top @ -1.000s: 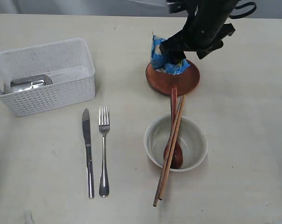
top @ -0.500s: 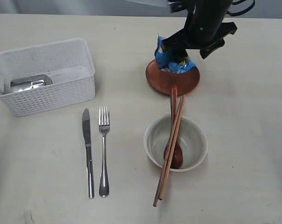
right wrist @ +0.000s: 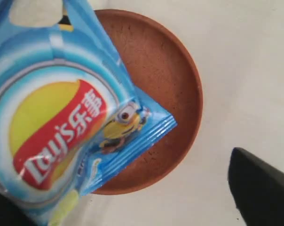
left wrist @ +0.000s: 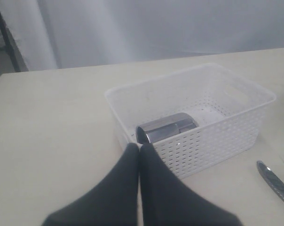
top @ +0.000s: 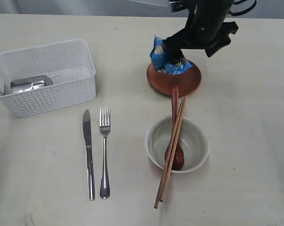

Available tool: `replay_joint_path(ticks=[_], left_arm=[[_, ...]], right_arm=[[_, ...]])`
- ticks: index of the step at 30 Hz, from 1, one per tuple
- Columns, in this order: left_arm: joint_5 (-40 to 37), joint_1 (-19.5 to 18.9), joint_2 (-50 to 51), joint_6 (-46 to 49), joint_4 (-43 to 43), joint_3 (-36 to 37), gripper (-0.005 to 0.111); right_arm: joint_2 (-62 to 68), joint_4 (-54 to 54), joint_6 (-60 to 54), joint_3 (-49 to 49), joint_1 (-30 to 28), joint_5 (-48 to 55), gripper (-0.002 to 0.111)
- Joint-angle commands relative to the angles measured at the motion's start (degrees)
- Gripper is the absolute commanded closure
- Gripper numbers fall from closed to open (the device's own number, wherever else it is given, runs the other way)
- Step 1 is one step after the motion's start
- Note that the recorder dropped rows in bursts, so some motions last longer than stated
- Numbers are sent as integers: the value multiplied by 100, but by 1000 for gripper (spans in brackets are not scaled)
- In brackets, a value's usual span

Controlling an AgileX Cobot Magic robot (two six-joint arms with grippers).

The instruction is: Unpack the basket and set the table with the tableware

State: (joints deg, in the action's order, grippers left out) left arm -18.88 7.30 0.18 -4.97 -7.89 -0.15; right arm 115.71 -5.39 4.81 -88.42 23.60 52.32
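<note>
Widening over the last second: right gripper now spread open above the plate. From the wrist, a bare gap between one finger and the bag, so probably no longer pinching it. The other finger still touches the foil. Height unchanged, compared with a second ago. The bag still hangs above the plate's basket-side edge, tipped up rather than flat, and nudged slightly from where it hung half a second back.

Reads as a coming release onto the plate. Odd for the task, though: not tableware, and about to cover the dish meant for the setting. May need shifting off later.

Elsewhere unchanged. Knife and fork side by side on the table, near the basket. Bowl just beside the plate, holding spoon and chopsticks, with the spoon handle reaching to the plate's rim. Still lying in the basket: cup, on its side at one end. Left gripper pressed shut, empty, hanging just outside the basket wall by the cup.

Judged nearly done: only the cup left to unpack.
</note>
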Motion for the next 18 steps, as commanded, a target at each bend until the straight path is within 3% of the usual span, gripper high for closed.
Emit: replay_joint_path(ticks=[1,9,18], left_arm=[[60,24,-18,9,-2,15,107],[60,24,-18,9,-2,15,107],[60,24,-18,9,-2,15,107]], right_arm=[[0,-28,-32,-27,-8,111,7],[124,65,136,-27,-177,495,5],[207,2038,-1354,-27,-805,640,5]])
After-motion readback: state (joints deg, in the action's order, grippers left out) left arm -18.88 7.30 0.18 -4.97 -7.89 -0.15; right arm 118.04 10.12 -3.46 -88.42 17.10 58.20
